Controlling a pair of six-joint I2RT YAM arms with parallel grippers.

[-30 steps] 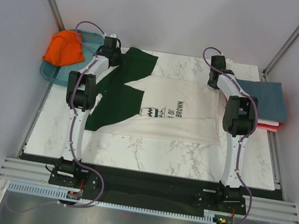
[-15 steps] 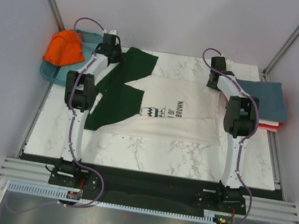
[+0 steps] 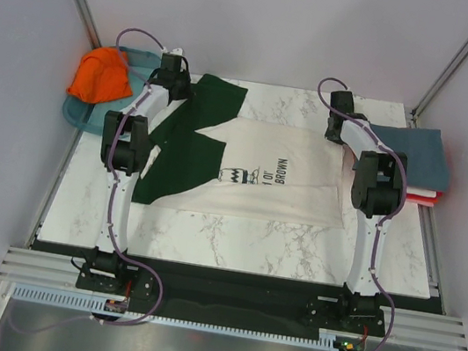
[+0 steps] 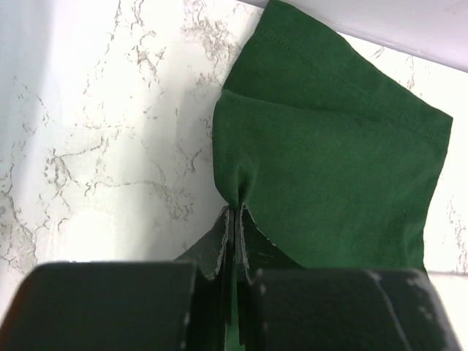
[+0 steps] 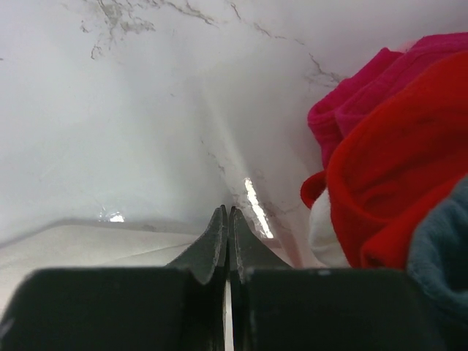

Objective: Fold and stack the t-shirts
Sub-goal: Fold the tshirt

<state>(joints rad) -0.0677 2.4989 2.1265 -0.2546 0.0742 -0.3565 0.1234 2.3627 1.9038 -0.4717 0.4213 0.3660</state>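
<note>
The cream t-shirt (image 3: 278,178) with dark green sleeves and a small black chest print lies spread on the marble table, collar to the left. My left gripper (image 3: 177,86) (image 4: 235,208) is shut on the edge of the far green sleeve (image 4: 329,161), which puckers at the fingertips. My right gripper (image 3: 337,130) (image 5: 227,210) is shut at the shirt's far right hem corner, with cream cloth (image 5: 88,245) under and between its jaws. An orange t-shirt (image 3: 100,76) lies bunched in the tray. Folded slate-blue (image 3: 412,150), white and red (image 5: 395,146) shirts are stacked at the right.
The translucent teal tray (image 3: 79,113) stands at the table's far left corner. The folded stack sits close to the right of my right gripper. Grey walls and frame posts close in the back and sides. Bare marble (image 3: 234,233) shows in front of the shirt.
Both wrists have shifted only slightly at the far edge. The shirt lies much as before.
</note>
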